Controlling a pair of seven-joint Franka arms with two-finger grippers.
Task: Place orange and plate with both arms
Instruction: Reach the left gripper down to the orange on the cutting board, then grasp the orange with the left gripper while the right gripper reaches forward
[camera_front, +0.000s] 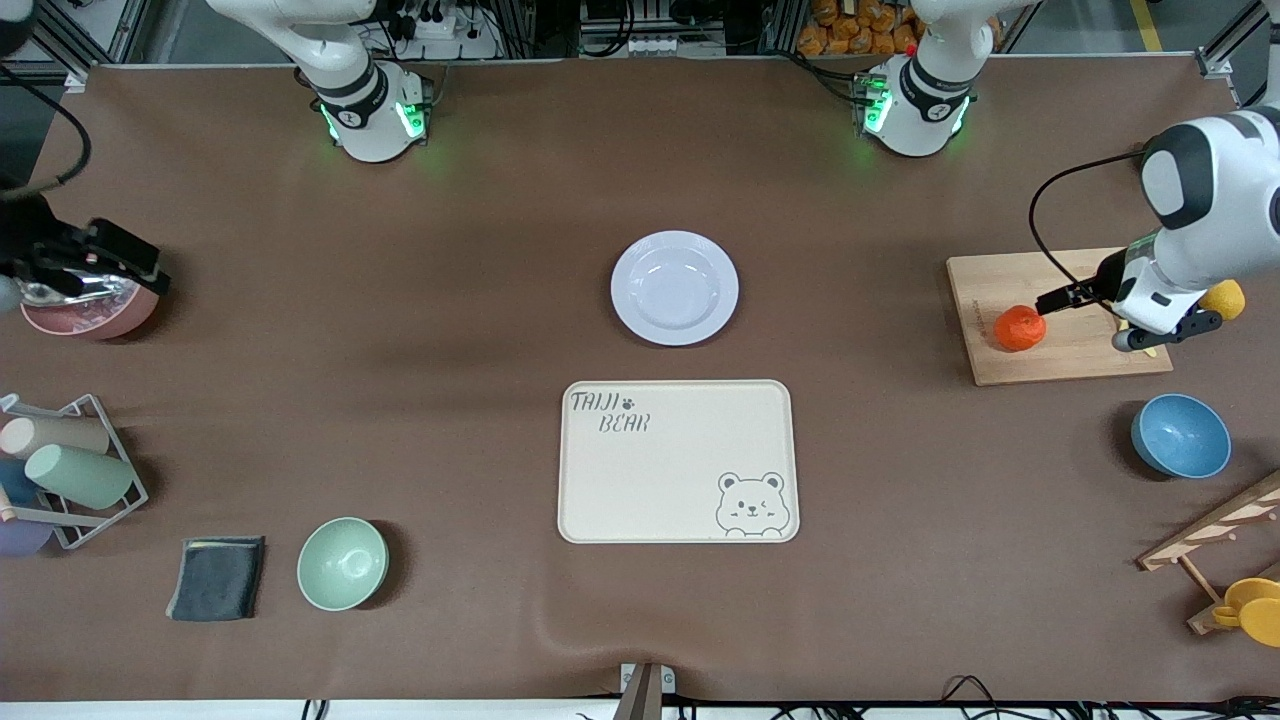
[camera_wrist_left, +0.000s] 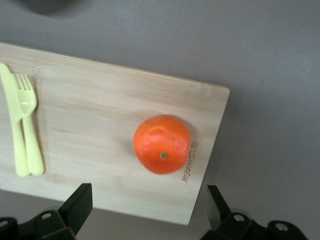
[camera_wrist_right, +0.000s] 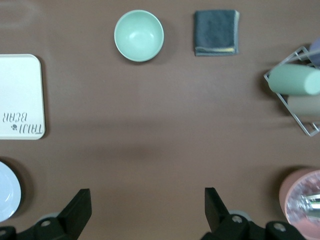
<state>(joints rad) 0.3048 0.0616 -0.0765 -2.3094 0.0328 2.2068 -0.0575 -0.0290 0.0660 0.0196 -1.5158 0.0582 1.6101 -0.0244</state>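
Just one orange (camera_front: 1019, 328), one plate (camera_front: 674, 288)

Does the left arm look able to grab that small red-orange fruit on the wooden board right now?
Probably yes: the left gripper hangs open over the wooden board, the small red-orange fruit sits alone, with the yellow fork well aside.

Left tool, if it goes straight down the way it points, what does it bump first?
Probably the orange on the wooden board. The left tool hangs open over it, the fruit lying about between its fingers, though its height is unclear.
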